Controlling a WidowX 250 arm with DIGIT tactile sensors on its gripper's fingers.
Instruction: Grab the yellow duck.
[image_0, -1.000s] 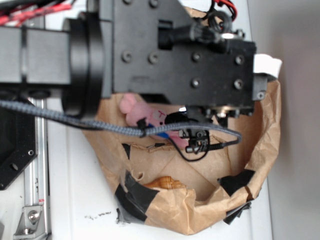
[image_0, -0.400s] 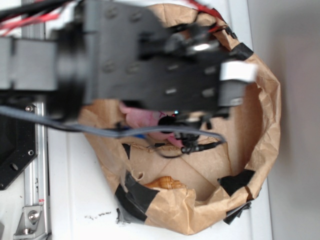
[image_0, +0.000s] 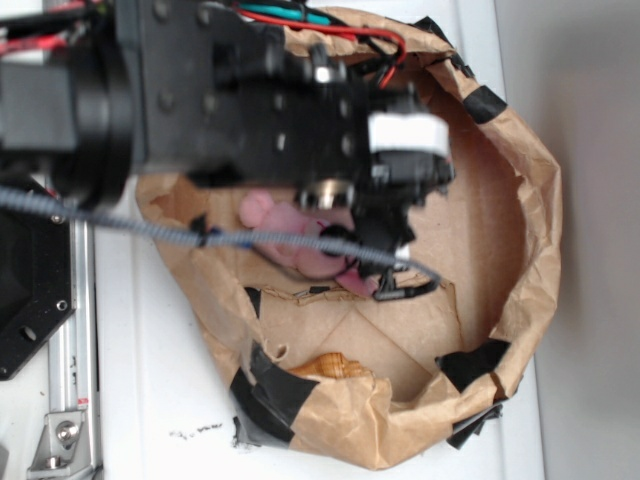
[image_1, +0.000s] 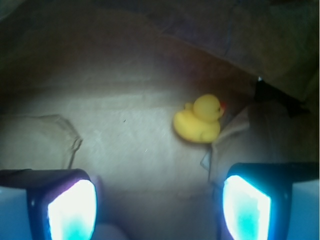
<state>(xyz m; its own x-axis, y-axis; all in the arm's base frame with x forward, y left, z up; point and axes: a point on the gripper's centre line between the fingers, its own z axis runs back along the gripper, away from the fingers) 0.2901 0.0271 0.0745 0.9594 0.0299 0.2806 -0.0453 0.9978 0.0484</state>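
beside a paper fold (image_1: 235, 131) sits the yellow duck (image_1: 198, 120), unobstructed.

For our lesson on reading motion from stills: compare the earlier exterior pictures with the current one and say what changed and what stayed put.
The arm and its gripper moved toward the picture's left and up, uncovering more of the paper bag. Nothing was grasped or released; the jaws stand open, the yellow duck free ahead. The pink plush and seashell stayed where they were.
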